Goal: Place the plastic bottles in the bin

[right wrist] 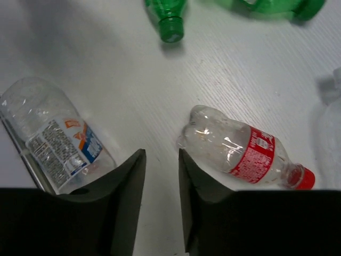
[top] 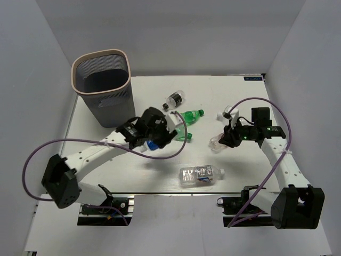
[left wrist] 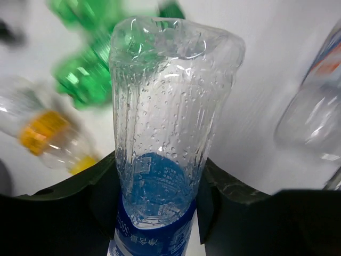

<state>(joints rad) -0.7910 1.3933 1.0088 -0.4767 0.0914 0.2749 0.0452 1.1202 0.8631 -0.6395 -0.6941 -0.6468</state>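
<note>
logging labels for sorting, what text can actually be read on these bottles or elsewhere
"500", then characters too blurred to read: blue label on the clear bottle.
Red label on the red-capped bottle: white print, too small to read.
White, orange and blue label on the other bottle: fine print, too small.
Blue sticker at the far edge of the table: too small.

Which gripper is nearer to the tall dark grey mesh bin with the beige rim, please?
Left. The left gripper is close beside the bin, near its base; the right gripper is much farther away, past the left one.
</note>
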